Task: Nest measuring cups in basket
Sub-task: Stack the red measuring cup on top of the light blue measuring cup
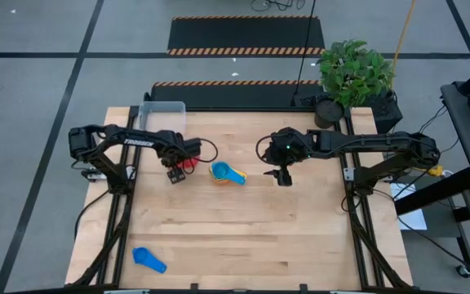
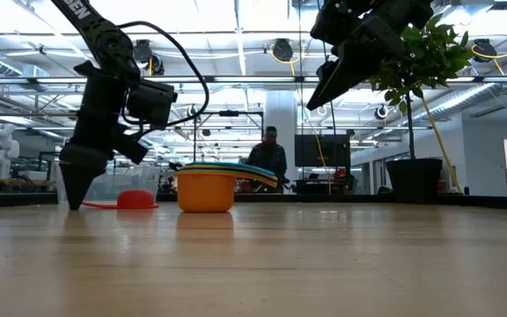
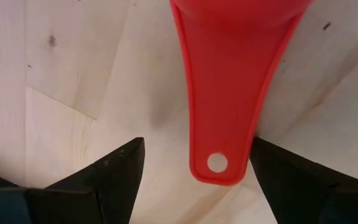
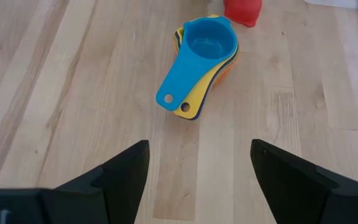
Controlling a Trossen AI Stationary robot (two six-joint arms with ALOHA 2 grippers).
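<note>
Overhead view of a light wood tabletop [image 1: 243,237] w/ two dark robot arms reaching in from either side.

Left end effector [image 1: 175,174] is down at the tabletop, fingers spread wide and released, straddling the handle of the red measuring cup [image 1: 188,165]. In the left wrist view the red handle [image 3: 225,118] lies flat on the wood between the two dark fingers [image 3: 114,177], w/ a gap on the left side only; nothing is grasped. In the low view the left arm's tip is at the tabletop surface, red cup [image 2: 135,200] just beside it.

Right end effector [image 1: 283,175] hangs above the tabletop, well clear of it, fingers parted and holding nothing. Its wrist view looks down on the nested stack.

Nested stack of measuring cups [image 1: 227,173] sits near the middle of the tabletop, just beside the red cup and between the two arms: a light blue cup [image 4: 201,53] on top, yellow and orange under it, a dark edge also showing. Handles fan out to one side.

A second light blue cup [image 1: 148,259] lies alone near the front left corner, well apart from the rest.

The clear basket [image 1: 162,114] stands at the back left corner, behind the left arm. Can't tell if anything is in it.

Potted plant [image 1: 353,77] at the back right corner. A person [image 2: 269,158] shows far off in the room behind.
</note>
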